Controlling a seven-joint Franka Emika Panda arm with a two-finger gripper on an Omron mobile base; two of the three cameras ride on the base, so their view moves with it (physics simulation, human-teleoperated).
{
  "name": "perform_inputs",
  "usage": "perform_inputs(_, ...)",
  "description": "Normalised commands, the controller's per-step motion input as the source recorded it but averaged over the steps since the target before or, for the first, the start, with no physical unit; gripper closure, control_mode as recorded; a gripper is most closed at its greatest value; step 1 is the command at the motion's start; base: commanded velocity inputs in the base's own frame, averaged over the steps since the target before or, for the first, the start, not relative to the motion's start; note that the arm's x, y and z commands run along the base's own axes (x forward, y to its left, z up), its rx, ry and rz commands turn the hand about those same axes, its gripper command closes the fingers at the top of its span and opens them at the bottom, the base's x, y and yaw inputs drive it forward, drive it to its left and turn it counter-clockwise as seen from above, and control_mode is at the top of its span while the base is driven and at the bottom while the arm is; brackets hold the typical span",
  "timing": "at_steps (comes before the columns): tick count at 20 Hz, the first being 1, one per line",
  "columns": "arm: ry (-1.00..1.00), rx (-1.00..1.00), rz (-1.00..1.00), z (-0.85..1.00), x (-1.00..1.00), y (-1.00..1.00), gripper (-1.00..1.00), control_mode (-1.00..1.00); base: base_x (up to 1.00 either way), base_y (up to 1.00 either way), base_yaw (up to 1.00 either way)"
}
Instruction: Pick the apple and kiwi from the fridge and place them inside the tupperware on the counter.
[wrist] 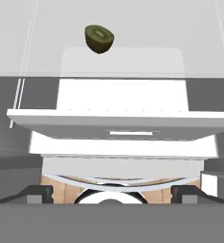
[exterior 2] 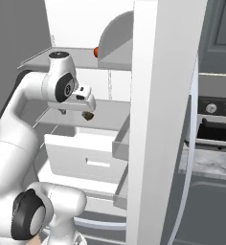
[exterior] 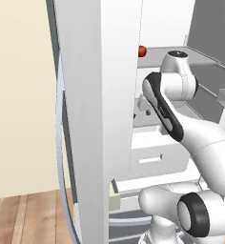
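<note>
The fridge [exterior 2: 153, 119] stands open, with a glass shelf [wrist: 123, 61] over pale drawers [exterior 2: 81, 160]. The claw [exterior 2: 81, 111] hangs inside above this shelf, its jaws spread wide and grasping nothing. The apple [exterior: 142, 50] sits on the higher shelf at the back. The halved kiwi [wrist: 99, 38] lies on the glass shelf, cut face toward the hand camera, long axis across that view.

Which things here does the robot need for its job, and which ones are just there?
For the job:
- kiwi, on a fridge shelf
- apple, on a higher shelf
- gripper, open

Just there:
- pulled-out drawer
- oven
</note>
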Motion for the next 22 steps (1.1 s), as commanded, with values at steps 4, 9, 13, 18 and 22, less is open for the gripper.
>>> perform_inputs(4, 0.0, 0.0, 0.0, 0.0, 0.0, 0.0, -1.0, -1.0, 0.34, -0.03, 0.0)
perform_inputs(9, -0.14, 0.0, -0.04, -0.24, 0.27, 0.09, -1.0, -1.0, 0.0, 0.0, 0.0)
perform_inputs(13, -0.44, 0.0, -0.05, -0.45, 0.49, 0.29, -1.0, -1.0, 0.0, 0.0, 0.0)
perform_inputs(18, -0.14, 0.01, -0.01, -0.29, 0.43, 0.15, -1.0, -1.0, 0.0, 0.0, 0.0)
perform_inputs(22, 0.05, 0.08, 0.0, -0.06, 0.38, 0.01, -1.0, -1.0, 0.0, 0.0, 0.0)
